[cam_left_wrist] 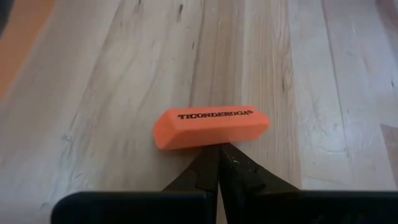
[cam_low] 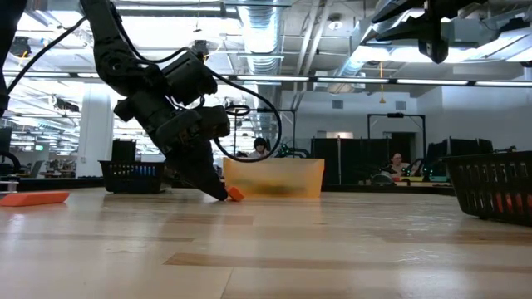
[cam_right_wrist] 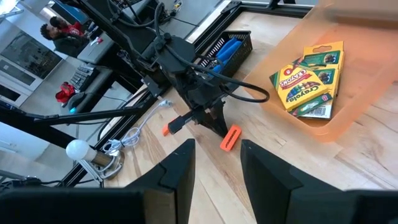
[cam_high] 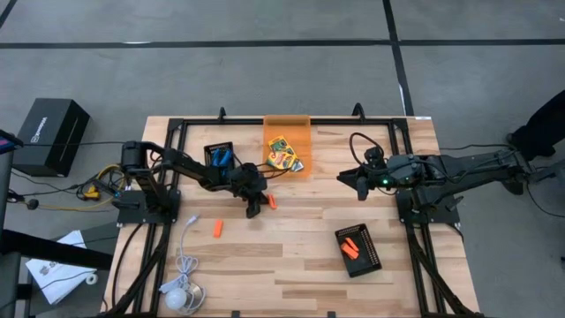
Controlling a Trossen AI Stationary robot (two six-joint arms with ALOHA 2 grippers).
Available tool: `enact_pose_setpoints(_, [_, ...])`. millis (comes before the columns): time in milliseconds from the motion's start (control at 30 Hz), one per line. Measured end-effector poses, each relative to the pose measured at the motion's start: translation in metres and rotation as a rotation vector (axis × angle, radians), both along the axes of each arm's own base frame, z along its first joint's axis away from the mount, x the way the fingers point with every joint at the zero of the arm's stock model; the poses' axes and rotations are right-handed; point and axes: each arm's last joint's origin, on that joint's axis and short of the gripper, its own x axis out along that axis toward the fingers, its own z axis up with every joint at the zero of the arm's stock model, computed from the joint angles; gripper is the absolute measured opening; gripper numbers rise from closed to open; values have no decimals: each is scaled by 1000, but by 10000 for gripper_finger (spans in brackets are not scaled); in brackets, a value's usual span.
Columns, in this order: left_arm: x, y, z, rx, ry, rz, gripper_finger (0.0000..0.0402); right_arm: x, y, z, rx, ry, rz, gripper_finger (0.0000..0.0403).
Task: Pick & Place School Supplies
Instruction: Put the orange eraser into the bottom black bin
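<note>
Two dark arms reach over the wooden bench [cam_high: 291,256]. The left hand [cam_high: 255,208] is down at the bench surface near the middle, its fingers [cam_left_wrist: 214,171] pressed fully together with nothing between them, their tips touching the near long side of an orange eraser [cam_left_wrist: 211,126] printed TICONDEROGA, which lies flat on the wood; in the low view that eraser [cam_low: 235,193] shows just at the fingertips, in front of the orange translucent bin [cam_low: 273,177]. The right hand [cam_high: 360,185] hangs above the bench on the right side, well apart from the eraser, its fingers [cam_right_wrist: 180,168] standing partly apart and holding nothing. Crayon boxes [cam_right_wrist: 309,78], yellow and green, lie inside the orange bin [cam_high: 287,124] at the far middle edge of the bench. A second orange eraser [cam_high: 217,229] lies loose on the wood to the left of the left hand, and more orange pieces [cam_high: 350,247] sit in the black tray [cam_high: 371,258] on the near right. Blue-handled things [cam_high: 221,158] lie in another black tray [cam_high: 209,151] beside the left arm; what they are is not clear. A white cable with a round puck [cam_high: 179,296] rests at the near left corner. People [cam_low: 260,146] sit in the room behind the bench.
</note>
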Motion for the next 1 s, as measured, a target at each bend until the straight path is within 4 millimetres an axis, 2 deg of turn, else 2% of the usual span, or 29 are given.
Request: enact_pose_setpoints(1000, [7,1,10,-1,-49,14,1,0,0,0,2,0,-1,120])
